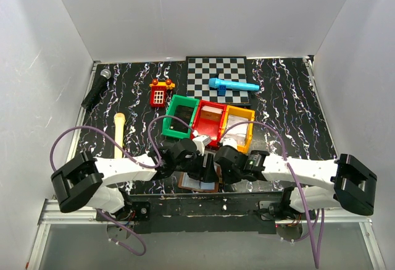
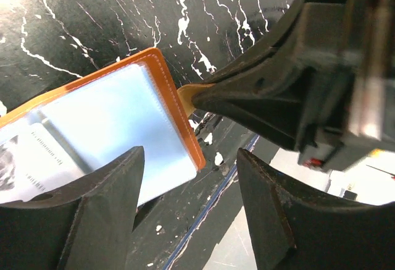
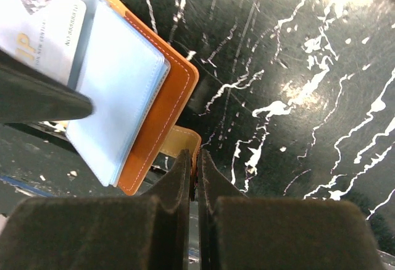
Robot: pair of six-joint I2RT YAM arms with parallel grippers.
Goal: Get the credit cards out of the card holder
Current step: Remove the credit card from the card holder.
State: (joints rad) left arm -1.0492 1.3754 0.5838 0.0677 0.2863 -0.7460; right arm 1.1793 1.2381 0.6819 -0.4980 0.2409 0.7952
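The right end effector was fully closed. Its two dark fingers pinched the tan closure tab projecting from the edge of the small brown leather-like bifold card holder with pale blue glossy pockets. The holder lay open on the black, white-veined marbled worktop, at its near edge between the two arm bases in the top view. The left end effector stood well open and held nothing. In its wrist view, one finger showed against the blue pocket and the other against the worktop's edge, so that they straddled the holder's stitched corner. One whitish printed credit card was visible, seated inside a clear pocket; whether further cards sat behind it could not be determined. Assessment: the step in hand was anchoring the holder by its tab while the free arm lined up for extraction, and no card had been drawn. The next move would appear to require the left fingers to find the card's edge and slide it out along the pocket opening. The right grip would let go of the tab before the left fingers close.
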